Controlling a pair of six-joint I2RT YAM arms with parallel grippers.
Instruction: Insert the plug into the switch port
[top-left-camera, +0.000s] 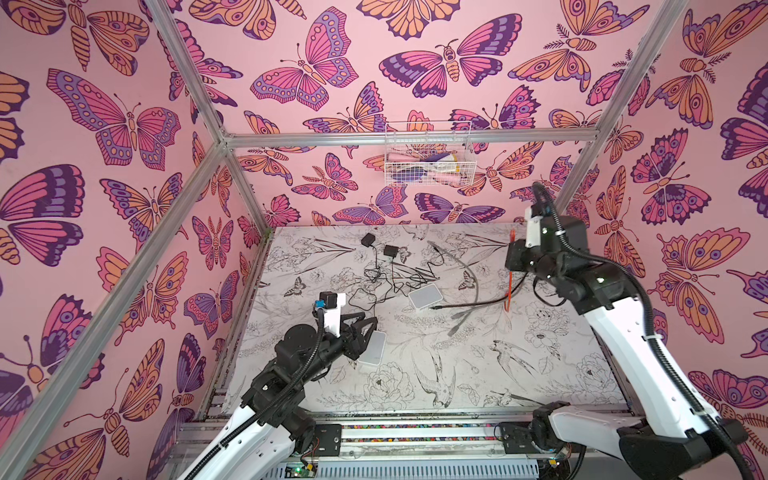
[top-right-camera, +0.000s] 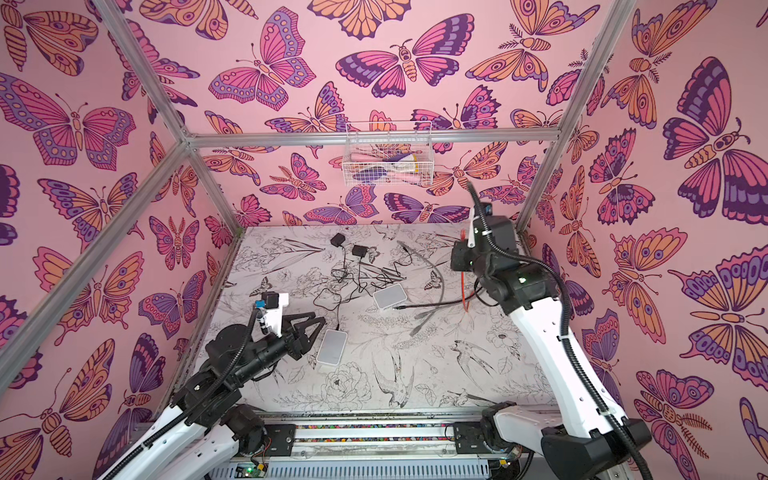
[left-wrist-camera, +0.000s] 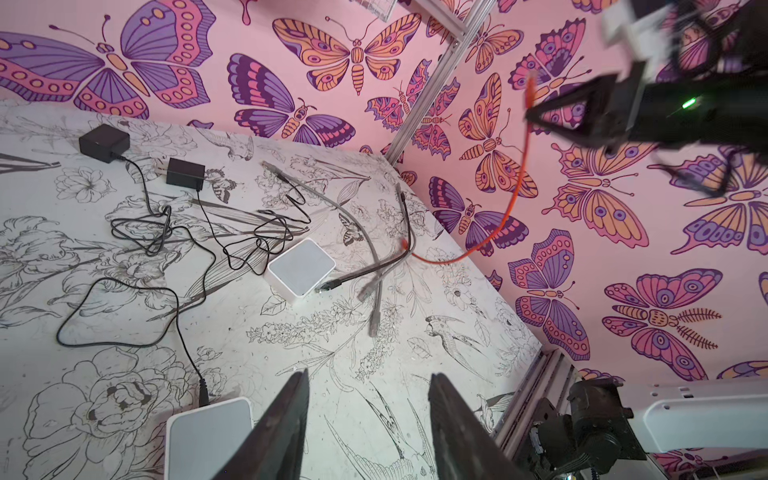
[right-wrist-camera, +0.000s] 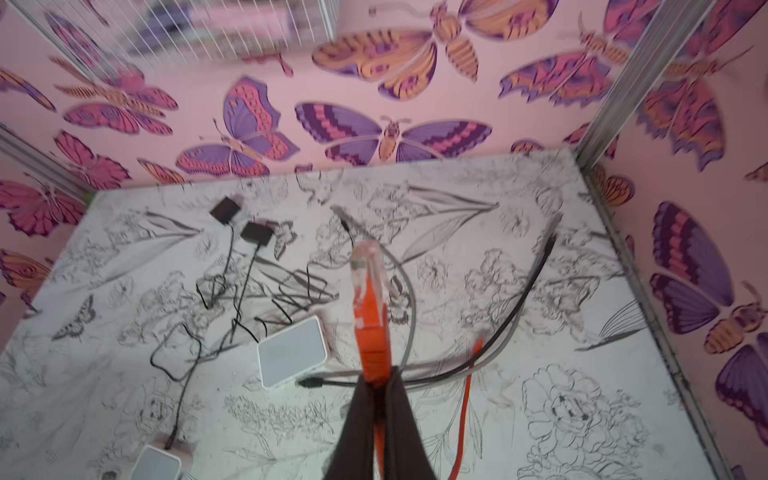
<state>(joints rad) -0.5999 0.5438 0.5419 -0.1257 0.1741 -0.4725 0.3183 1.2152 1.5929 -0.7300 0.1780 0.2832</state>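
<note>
Right claw (right-wrist-camera: 376, 374) pinches the orange plug (right-wrist-camera: 368, 286); left claw (left-wrist-camera: 370, 374) parted, empty (near a switch (left-wrist-camera: 208, 436)).

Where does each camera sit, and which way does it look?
Both top views: high behind the robot, looking down on the table; left arm, right arm, left gripper and right gripper show.
Left wrist: on the left arm, looking past its open fingers at the near switch and far switch; the right gripper shows too.
Right wrist: on the right arm, looking along its shut fingers at the plug they hold.
Shared: both wrist views show the far switch and plug.
</note>
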